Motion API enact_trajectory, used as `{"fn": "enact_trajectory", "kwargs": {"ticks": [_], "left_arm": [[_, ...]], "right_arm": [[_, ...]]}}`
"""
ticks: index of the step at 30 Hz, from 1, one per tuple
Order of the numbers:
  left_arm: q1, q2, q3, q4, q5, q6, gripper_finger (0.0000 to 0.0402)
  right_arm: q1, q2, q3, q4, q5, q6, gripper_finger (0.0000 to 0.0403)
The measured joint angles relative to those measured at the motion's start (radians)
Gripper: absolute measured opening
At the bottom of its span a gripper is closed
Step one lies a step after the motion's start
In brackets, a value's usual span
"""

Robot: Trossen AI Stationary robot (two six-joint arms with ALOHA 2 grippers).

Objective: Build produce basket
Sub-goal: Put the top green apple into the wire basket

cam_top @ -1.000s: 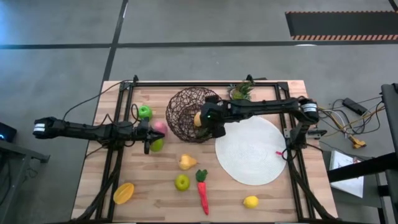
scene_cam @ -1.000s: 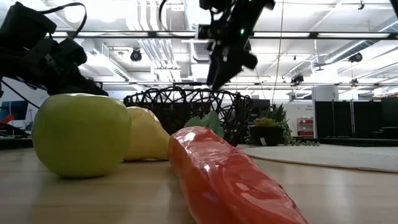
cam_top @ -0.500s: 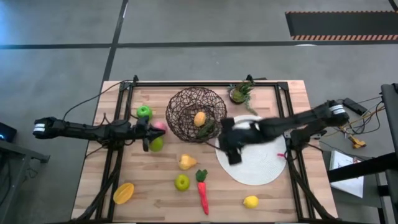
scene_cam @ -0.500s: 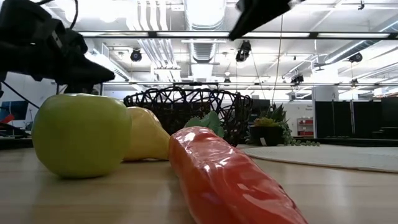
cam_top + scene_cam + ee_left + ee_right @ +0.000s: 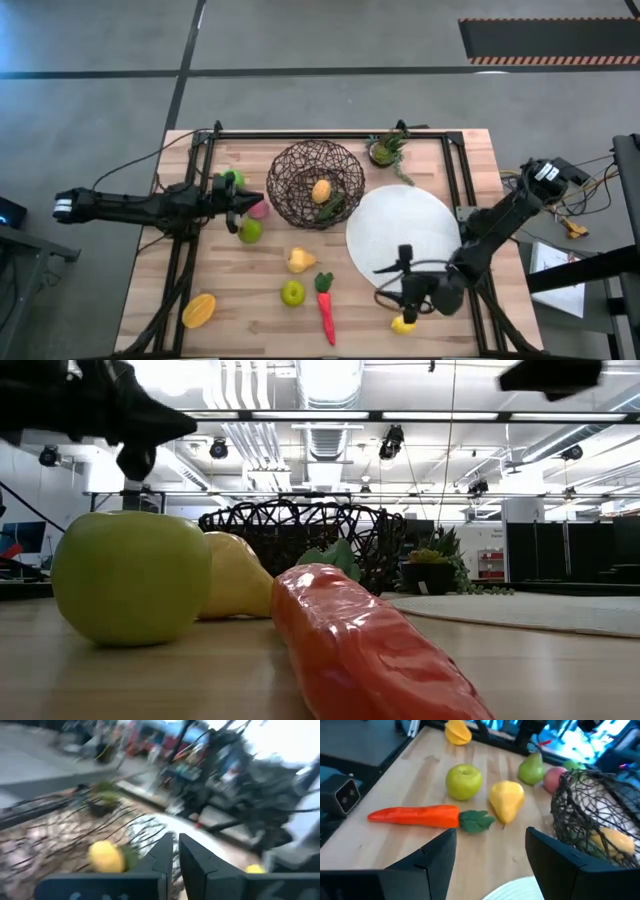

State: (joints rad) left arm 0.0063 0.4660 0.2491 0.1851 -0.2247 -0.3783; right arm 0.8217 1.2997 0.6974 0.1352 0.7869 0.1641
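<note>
Right gripper: released, with a wide gap between its fingers in the right wrist view; we see it hanging well above the near right of the counter, just off the white plate.
Nearest produce: the yellow lemon lies just beside this gripper, toward the counter's near edge; we judge the right arm far the nearer one for it.
Lemon's axis: too small for us to tell.
Other loose produce: the red carrot, leaf end toward the basket, the green apple and the yellow pear lie leftward of the right gripper.
Basket: far centre of the counter, one yellow-orange piece already inside.
Left gripper: clenched, fingers nearly touching, just left of the basket, beside the pink fruit.
</note>
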Motion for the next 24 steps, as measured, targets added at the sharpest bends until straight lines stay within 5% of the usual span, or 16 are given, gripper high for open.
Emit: {"fn": "enact_trajectory", "kwargs": {"ticks": [5, 9, 24], "left_arm": [[0.0, 0.051, 0.281, -0.58, -0.188, -0.066, 0.0013], [0.0, 0.123, 0.444, -0.904, -0.235, -0.2, 0.0032], [0.107, 0.372, 0.47, -1.137, -0.271, -0.431, 0.0267]], "right_arm": [[0.057, 0.027, -0.024, 0.011, 0.136, 0.042, 0.0224], [0.057, 0.039, -0.02, 0.013, 0.158, 0.043, 0.0224], [0.039, 0.038, -0.018, 0.017, 0.157, -0.016, 0.0224]]}}
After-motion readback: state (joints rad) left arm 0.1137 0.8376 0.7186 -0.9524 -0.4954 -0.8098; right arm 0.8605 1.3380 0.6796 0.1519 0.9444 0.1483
